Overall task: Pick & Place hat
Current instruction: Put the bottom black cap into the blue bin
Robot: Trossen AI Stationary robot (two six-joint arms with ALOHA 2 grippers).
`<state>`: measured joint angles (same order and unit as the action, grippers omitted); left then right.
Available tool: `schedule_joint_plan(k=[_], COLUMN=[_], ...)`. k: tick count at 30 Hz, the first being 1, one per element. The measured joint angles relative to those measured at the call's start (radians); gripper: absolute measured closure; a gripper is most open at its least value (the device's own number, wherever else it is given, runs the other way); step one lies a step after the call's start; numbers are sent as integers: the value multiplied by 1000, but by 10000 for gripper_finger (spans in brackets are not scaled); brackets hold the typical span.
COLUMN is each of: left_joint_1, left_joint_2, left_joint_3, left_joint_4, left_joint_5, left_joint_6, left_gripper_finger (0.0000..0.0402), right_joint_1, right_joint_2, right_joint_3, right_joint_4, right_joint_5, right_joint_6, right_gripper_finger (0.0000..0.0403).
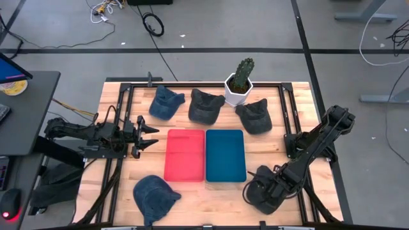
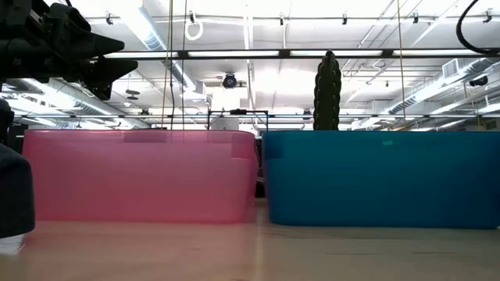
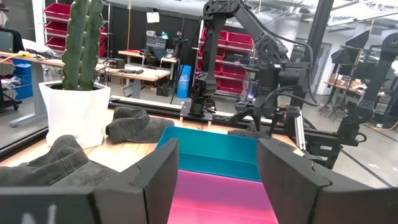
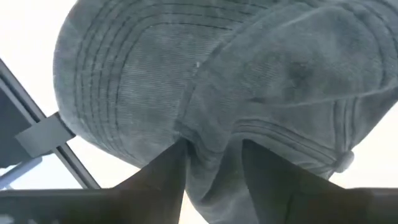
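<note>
Hat number one for us is the dark grey cap (image 1: pixel 263 191) lying on the bench (image 1: pixel 268 144) just to the right of the blue bin's (image 1: pixel 225 155) near corner. The right gripper (image 1: pixel 267 189) is down on it, and in the right wrist view we see its fingers (image 4: pixel 163 180) closing around a fold of the cap's cloth (image 4: pixel 211 99), still apart with fabric bunched between them.

Touching the blue bin on its left side stands the pink bin (image 1: pixel 185 154); the two sit side by side at mid-bench. Beyond the blue bin, at the far edge, we see a cactus in a white pot (image 1: pixel 239 85), with a dark cap (image 1: pixel 205 105) to its left and another dark cap (image 1: pixel 254 117) to its right, both near the pot. A blue denim cap (image 1: pixel 166 102) lies farther left of those, beyond the pink bin. A second blue denim cap (image 1: pixel 154 197) lies near the pink bin's near-left corner.

The left gripper (image 1: pixel 148 134) hangs just left of the pink bin, its fingers (image 3: pixel 155 180) spread apart and holding nothing.
</note>
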<state>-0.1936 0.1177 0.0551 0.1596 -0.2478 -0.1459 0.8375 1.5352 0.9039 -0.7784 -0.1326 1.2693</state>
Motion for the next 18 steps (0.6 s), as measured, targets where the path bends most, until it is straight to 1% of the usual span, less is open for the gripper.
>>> schedule_joint_plan(k=[2,3,5,6,7,10,13,16,18], left_joint_1=[0,0,0,0,0,0,0,0,0], left_joint_2=[0,0,0,0,0,0,0,0,0], left_joint_3=[0,0,0,0,0,0,0,0,0], left_joint_4=[0,0,0,0,0,0,0,0,0], left_joint_5=[0,0,0,0,0,0,0,0,0], left_joint_6=[0,0,0,0,0,0,0,0,0], left_gripper_finger=[181,181,181,181,181,181,181,181,181], right_joint_1=[0,0,0,0,0,0,8,9,9], right_joint_2=[0,0,0,0,0,-3,-22,-50,-68], right_joint_3=[0,0,0,0,0,0,17,70,116], right_joint_4=[13,21,27,25,24,22,-15,-98,-176], right_joint_5=[-11,-20,-42,-58,-72,-105,-112,-112,-91], right_joint_6=[-24,-38,-57,-63,-72,-74,-83,-111,-125], right_gripper_finger=[280,302,360,380,388,389,396,397,399])
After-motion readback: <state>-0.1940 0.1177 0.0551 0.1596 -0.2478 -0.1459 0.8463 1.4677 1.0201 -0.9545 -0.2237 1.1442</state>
